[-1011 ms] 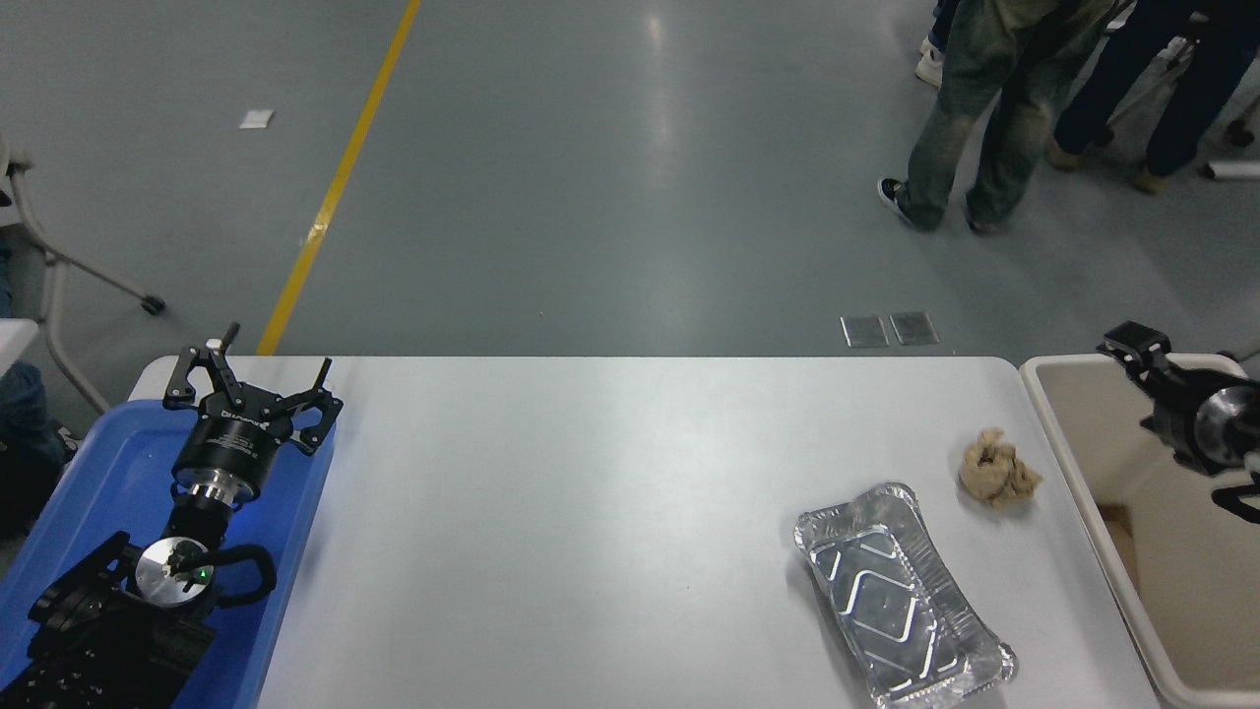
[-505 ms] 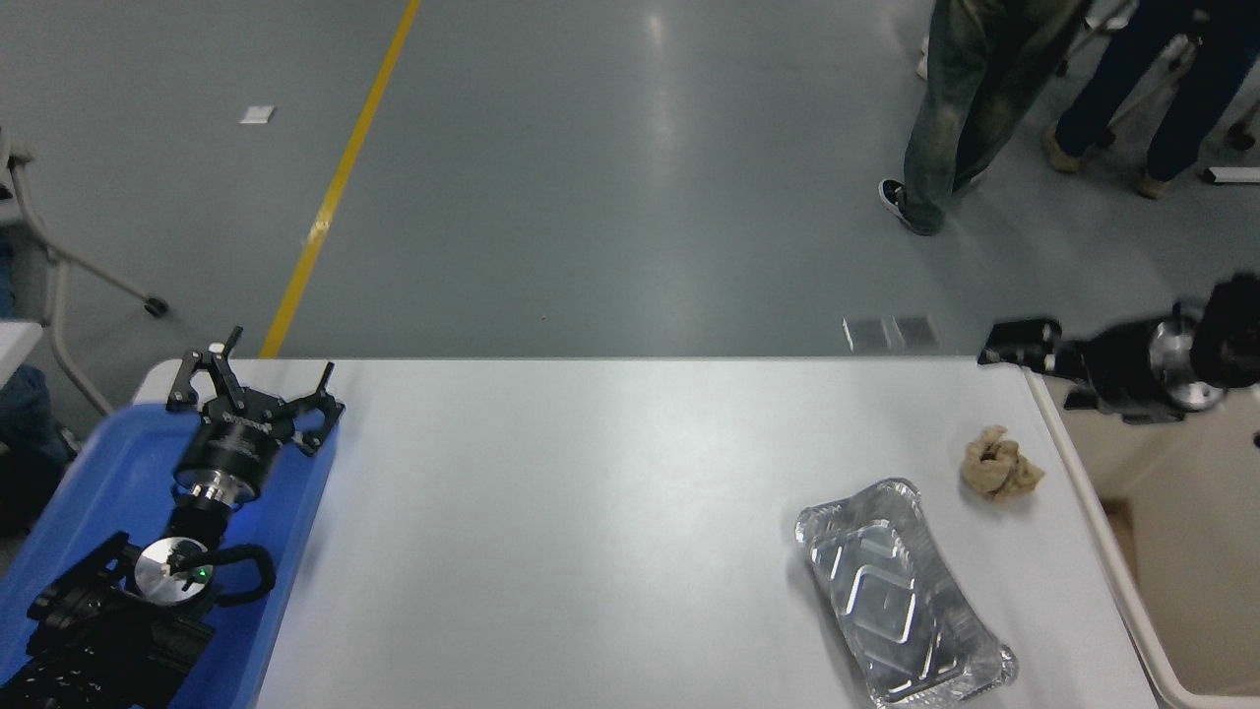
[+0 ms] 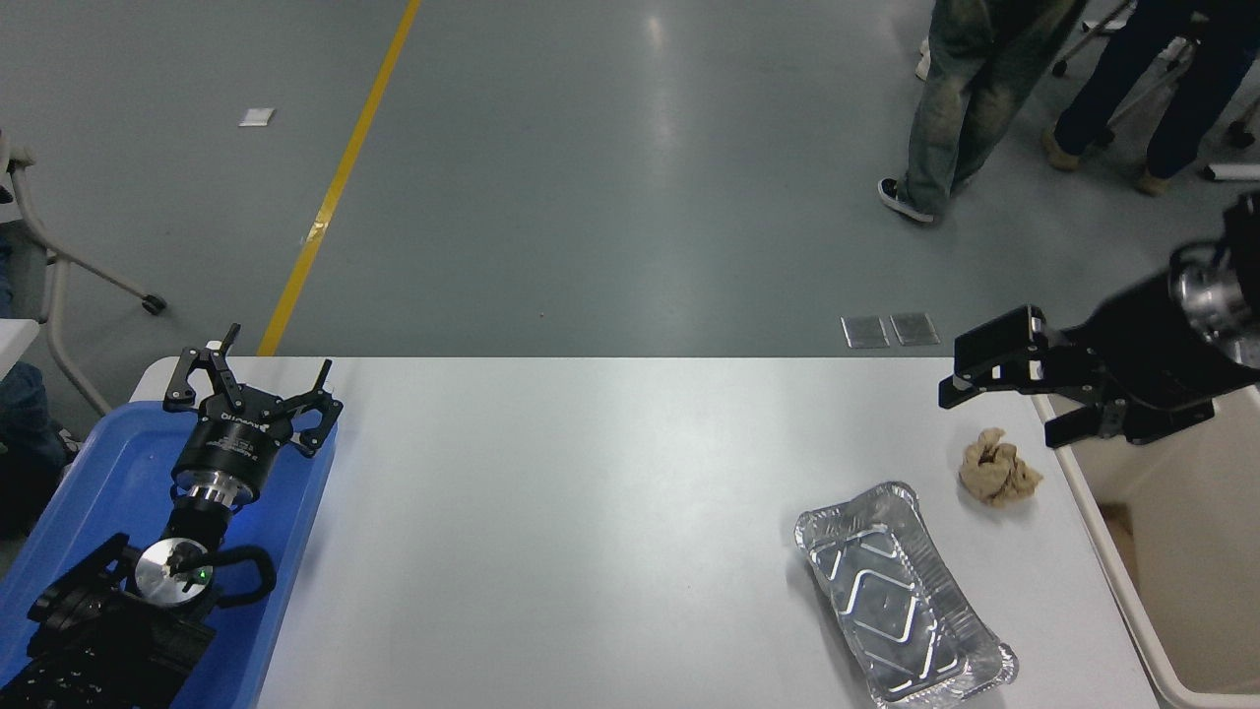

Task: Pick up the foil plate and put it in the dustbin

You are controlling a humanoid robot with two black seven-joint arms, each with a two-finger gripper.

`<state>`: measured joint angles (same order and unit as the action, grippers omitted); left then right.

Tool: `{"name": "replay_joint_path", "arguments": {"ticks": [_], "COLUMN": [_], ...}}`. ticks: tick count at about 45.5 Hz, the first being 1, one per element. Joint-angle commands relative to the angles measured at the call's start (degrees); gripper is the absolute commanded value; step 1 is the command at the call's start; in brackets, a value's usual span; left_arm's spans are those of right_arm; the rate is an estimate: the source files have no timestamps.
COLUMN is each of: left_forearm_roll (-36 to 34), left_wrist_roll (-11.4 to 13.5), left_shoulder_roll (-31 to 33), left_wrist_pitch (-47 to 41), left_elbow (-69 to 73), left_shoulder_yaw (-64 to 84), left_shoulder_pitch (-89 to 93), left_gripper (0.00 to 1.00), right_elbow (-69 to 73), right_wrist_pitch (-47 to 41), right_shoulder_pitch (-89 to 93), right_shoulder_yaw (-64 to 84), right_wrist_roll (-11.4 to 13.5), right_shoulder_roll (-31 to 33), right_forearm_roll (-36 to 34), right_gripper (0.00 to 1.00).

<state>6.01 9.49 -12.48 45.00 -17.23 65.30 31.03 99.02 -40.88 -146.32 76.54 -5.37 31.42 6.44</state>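
Right gripper (image 3: 999,394) has swung in from over the dustbin (image 3: 1181,591) to the table's (image 3: 591,512) far right corner, jaws apart and empty, so it's closer to the crumpled tan wad than to the foil plate (image 3: 901,594) near the front right edge, with open room all around it; left gripper (image 3: 251,384) parked, open.

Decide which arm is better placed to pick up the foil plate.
Right. Its open claw hangs over the table's right end, near the foil plate. The left claw sits far off over the blue tray.
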Motion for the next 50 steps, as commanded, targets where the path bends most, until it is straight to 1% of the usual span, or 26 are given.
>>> {"name": "replay_joint_path", "arguments": {"ticks": [1, 8, 16, 23, 25, 31, 34, 40, 44, 47, 50], "left_forearm_roll": [-0.03, -0.03, 0.06, -0.03, -0.03, -0.03, -0.03, -0.03, -0.03, -0.03, -0.03], "left_wrist_roll": [0.0, 0.0, 0.0, 0.0, 0.0, 0.0, 0.0, 0.0, 0.0, 0.0, 0.0], "left_shoulder_roll": [0.0, 0.0, 0.0, 0.0, 0.0, 0.0, 0.0, 0.0, 0.0, 0.0, 0.0], "left_wrist_pitch": [0.0, 0.0, 0.0, 0.0, 0.0, 0.0, 0.0, 0.0, 0.0, 0.0, 0.0], "left_elbow": [0.0, 0.0, 0.0, 0.0, 0.0, 0.0, 0.0, 0.0, 0.0, 0.0, 0.0], "left_shoulder_yaw": [0.0, 0.0, 0.0, 0.0, 0.0, 0.0, 0.0, 0.0, 0.0, 0.0, 0.0], "left_shoulder_pitch": [0.0, 0.0, 0.0, 0.0, 0.0, 0.0, 0.0, 0.0, 0.0, 0.0, 0.0], "left_gripper": [0.99, 0.99, 0.99, 0.99, 0.99, 0.99, 0.99, 0.99, 0.99, 0.99, 0.99], "right_elbow": [0.82, 0.38, -2.16, -5.42, -6.47, -7.79, -8.76, -13.15, -15.79, -16.67, -17.28], "right_wrist_pitch": [-4.12, -4.12, -3.34, 12.82, 16.25, 23.82, 29.26, 38.49, 42.01, 44.65, 48.42], "right_shoulder_pitch": [-6.08, -4.86, 3.75, 14.64, 18.24, 28.26, 34.15, 45.75, 51.47, 55.08, 58.15], "right_shoulder_yaw": [-2.19, -2.19, -1.57, -0.61, -0.52, -1.04, -2.01, -4.55, -6.84, -7.98, -8.87], "right_wrist_roll": [3.34, 3.61, 3.7, 3.7, 3.7, 3.52, 3.08, 2.73, 2.64, 1.77, -0.16], "right_shoulder_roll": [-0.75, -1.01, -0.92, -0.92, -0.75, 0.65, 2.24, 2.24, 2.33, 2.16, 1.63], "right_forearm_roll": [1.03, 2.26, 2.53, 1.47, 1.47, 1.39, 1.47, 2.26, 2.62, 2.79, 3.93], "right_gripper": [1.0, 1.0, 1.0, 1.0, 1.0, 1.0, 1.0, 1.0, 1.0, 1.0, 1.0]}}
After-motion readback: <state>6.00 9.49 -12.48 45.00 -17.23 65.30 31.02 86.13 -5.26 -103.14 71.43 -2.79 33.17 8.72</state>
